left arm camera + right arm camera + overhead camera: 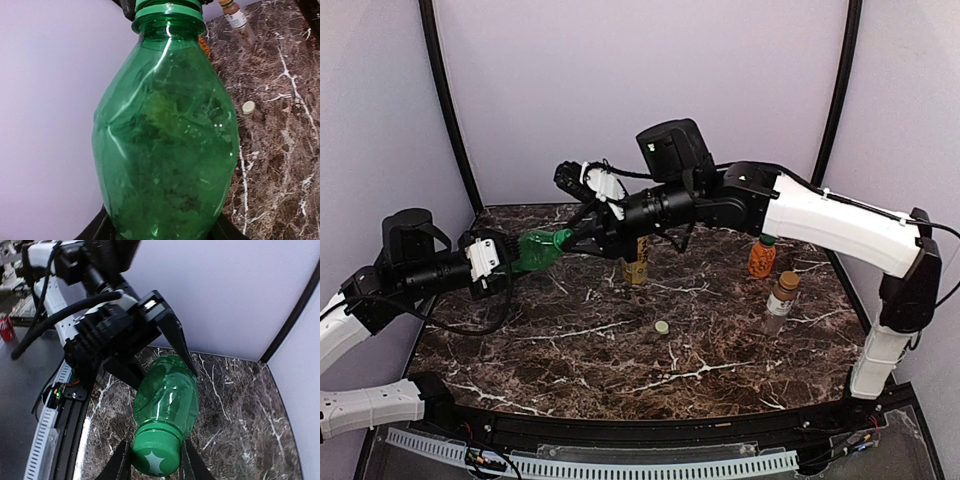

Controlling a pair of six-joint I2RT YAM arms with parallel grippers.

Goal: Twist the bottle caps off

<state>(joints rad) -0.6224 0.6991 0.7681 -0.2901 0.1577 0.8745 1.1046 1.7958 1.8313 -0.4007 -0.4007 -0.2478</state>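
Green is the bottle in the middle of it all. The green bottle (538,250) is up in the air, above the left part of the dark marble counter (570,380), and it lies on its side. The left hand (512,262) is clamped on its bottom end, with one black finger on each side. In the left wrist view the bottle fills nearly the whole picture, and its side looks dented and crinkled.

The right hand (570,240) comes at the bottle from the other end. Its two fingers (120,467) sit on either side of the green cap (156,456) and press against it, so this hand is clamped on the cap. The cap has a pale star shape on its top. It sits on the bottle's neck, and nobody can tell from here if it is tight or loose.

Three more bottles stand upright on the counter. The tall clear bottle (637,264) with yellow drink stands near the middle at the back, right under the right arm, and the arm hides its top. The orange bottle (761,258) is squat and stands at the back on the right, with a green top. The slim clear bottle (779,305) with a white label stands just in front of it and wears a brown cap.

One small pale cap (662,327) lies loose on the counter, in front of the tall bottle and apart from every bottle.
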